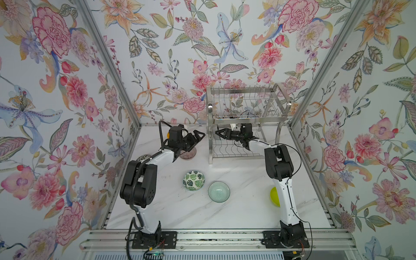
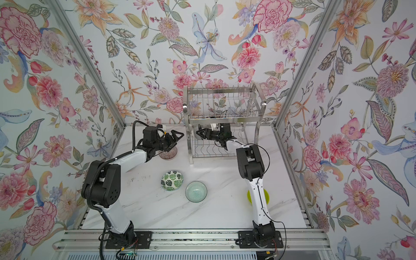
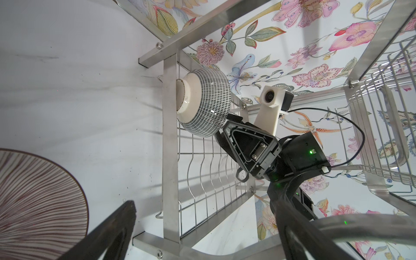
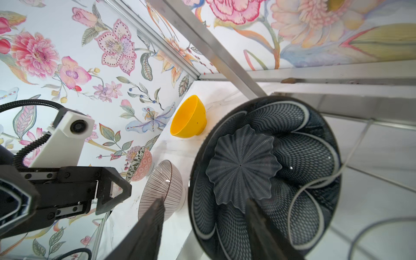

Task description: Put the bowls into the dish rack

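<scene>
The dish rack (image 1: 247, 108) (image 2: 222, 105) stands at the back. A dark navy floral bowl (image 4: 258, 168) (image 3: 202, 103) stands on edge at the left end of its lower tier. My right gripper (image 1: 218, 134) (image 2: 198, 133) (image 4: 203, 202) is open, its fingers straddling that bowl's rim with a gap on the outer side. My left gripper (image 1: 199, 139) (image 2: 177, 140) (image 3: 207, 236) hangs wide open and empty above the pinkish ribbed bowl (image 1: 188, 155) (image 3: 38, 198). Leaf-print bowl (image 1: 194, 180) and pale green glass bowl (image 1: 218, 192) sit mid-table. The lime-green bowl (image 1: 274, 195) is half hidden by the right arm.
An orange-yellow bowl (image 4: 189, 119) stands upright at the back of the table by the wall. Another patterned bowl (image 4: 139, 166) sits left of the ribbed one, mostly behind the left arm in both top views. Flowered walls enclose the table on three sides.
</scene>
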